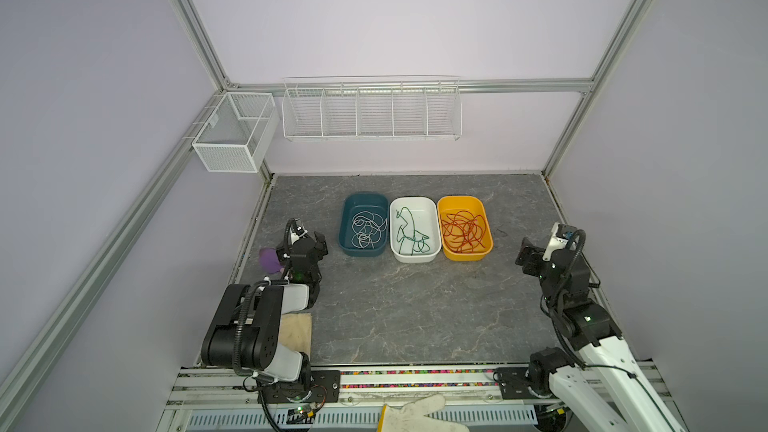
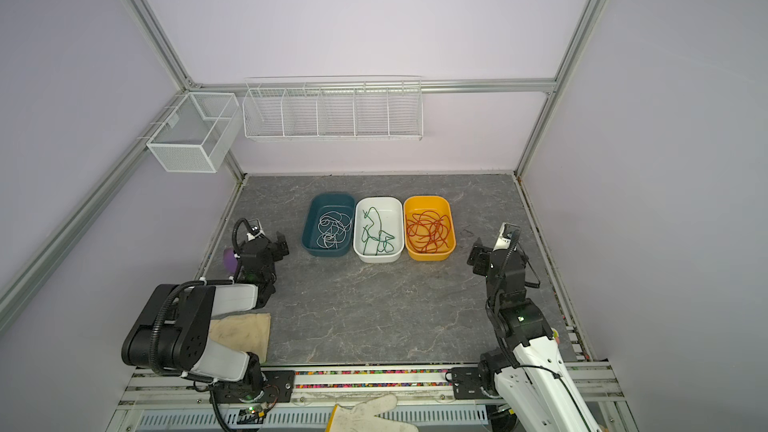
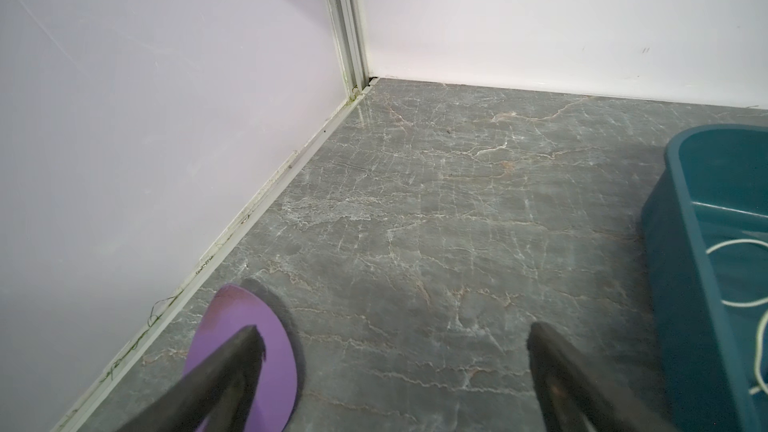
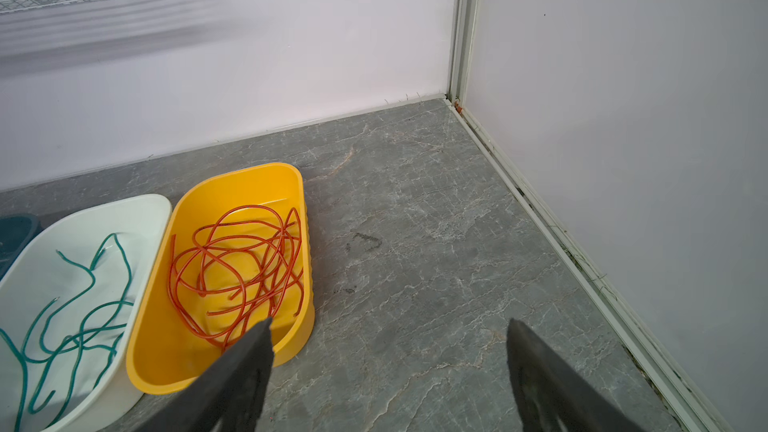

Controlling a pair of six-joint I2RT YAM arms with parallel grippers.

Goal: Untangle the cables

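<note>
The white cables (image 1: 368,229), thin loosely curled wires, lie in a rounded teal plastic tub (image 1: 345,218); dark green cables (image 1: 409,231) lie in the white tub (image 1: 415,258) beside it, red-orange cables (image 1: 463,231) in the yellow tub (image 1: 467,256), all in a row on the grey marbled table (image 1: 415,317). The left claw (image 3: 395,334) and right claw (image 4: 390,326) flank the row, both spread wide, gripping nothing.

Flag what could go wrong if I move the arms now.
The open right pincer sits close beside the yellow bin; a sideways sweep could shove it into the white bin.
The red-orange cables lie looped over each other, so lifting one may drag others out.
The open left pincer hangs next to the purple piece; lowering could hit it.
</note>
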